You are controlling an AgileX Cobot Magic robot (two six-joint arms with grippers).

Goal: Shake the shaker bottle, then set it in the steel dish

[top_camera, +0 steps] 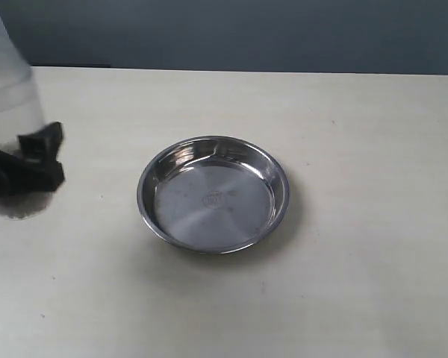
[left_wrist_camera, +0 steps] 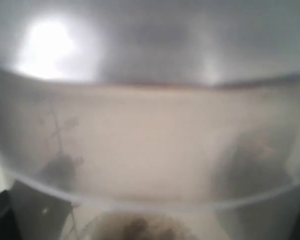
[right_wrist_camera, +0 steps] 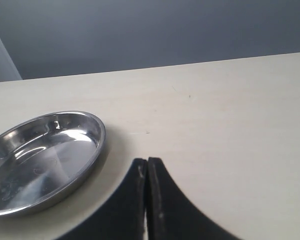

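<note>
The shaker bottle (top_camera: 7,89) is at the left side of the surface (top_camera: 358,283), well apart from the steel dish (top_camera: 278,168), which lies empty near the middle. The left gripper (top_camera: 45,156) has its jaws around the lower body of the bottle and seems to grip it; whether the base touches the surface I cannot tell. The right gripper (right_wrist_camera: 147,200) hangs beside the dish with its jaws pressed together, holding nothing. The bottle is frosted plastic, so I judge it light, rather stiff but smooth and a little slippery. Brownish grains (left_wrist_camera: 135,227) inside will shift when shaken, so a firm hold low on the straight wall, not on the domed shoulder, looks safest.
</note>
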